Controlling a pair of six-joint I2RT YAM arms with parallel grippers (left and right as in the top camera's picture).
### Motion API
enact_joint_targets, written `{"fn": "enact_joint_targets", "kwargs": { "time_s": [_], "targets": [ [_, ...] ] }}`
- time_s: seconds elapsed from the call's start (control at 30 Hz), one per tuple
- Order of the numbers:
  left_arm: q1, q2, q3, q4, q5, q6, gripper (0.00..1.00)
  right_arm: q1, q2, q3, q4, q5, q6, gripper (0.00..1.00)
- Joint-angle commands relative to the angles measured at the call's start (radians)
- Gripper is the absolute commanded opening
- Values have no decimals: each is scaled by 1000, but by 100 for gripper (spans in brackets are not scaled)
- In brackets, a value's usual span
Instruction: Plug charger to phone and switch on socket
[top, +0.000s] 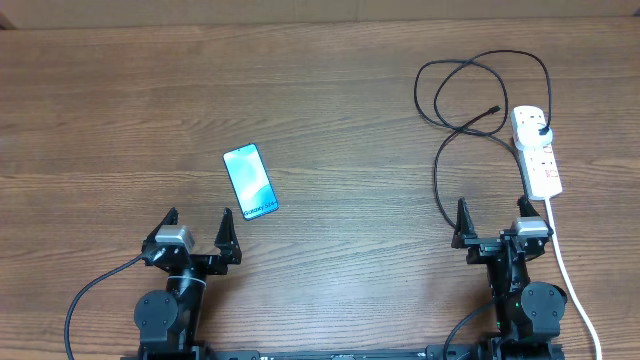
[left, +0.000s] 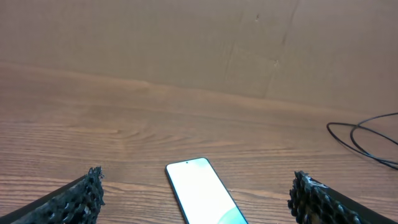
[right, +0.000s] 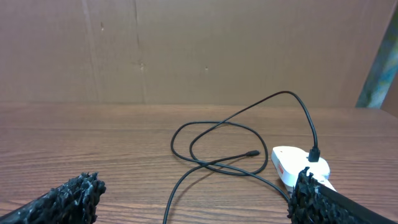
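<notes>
Wood-grain table (top: 330, 90) backed by brown cardboard (left: 186, 37). Lit phone (top: 250, 181) lies face up about midway between the near and far edges, left of centre, just beyond the left gripper (top: 198, 217), whose jaws are spread and empty. White power strip (top: 537, 150) sits by the right edge with the black charger (top: 436, 178) plugged in, its connector tip (top: 493, 108) lying loose. Right gripper (top: 490, 208) also gapes empty. Connecting the phone and switching on apparently remain.

A wood-grain table (top: 300, 100) fills the view — a plain brown cardboard wall (left: 186, 37) stands along its far edge.
</notes>
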Motion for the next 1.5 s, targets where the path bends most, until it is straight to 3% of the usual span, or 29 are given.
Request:
{"fn": "enact_joint_targets", "kwargs": {
  "time_s": [0.0,0.4,0.57,0.7,1.07,1.3,1.47],
  "targets": [
    [9,-9,-3,-6,-42,23,100,-6,-12,-11,2,5,-2,100],
    [9,-9,-3,2,-27,-3,100,-6,-12,-11,2,5,-2,100],
    [9,-9,6,24,207,-129,100,-6,-12,-11,2,5,-2,100],
    [9,-9,32,-5,315,-147,100,-6,-12,-11,2,5,-2,100],
    [9,-7,286,-341,191,-134,100,-6,-12,-11,2,5,-2,100],
    [9,13,380,-406,190,-134,100,-6,-12,-11,2,5,-2,100],
    [9,187,538,-407,183,-69,100,-6,-12,-11,2,5,-2,100]
  ]
}}
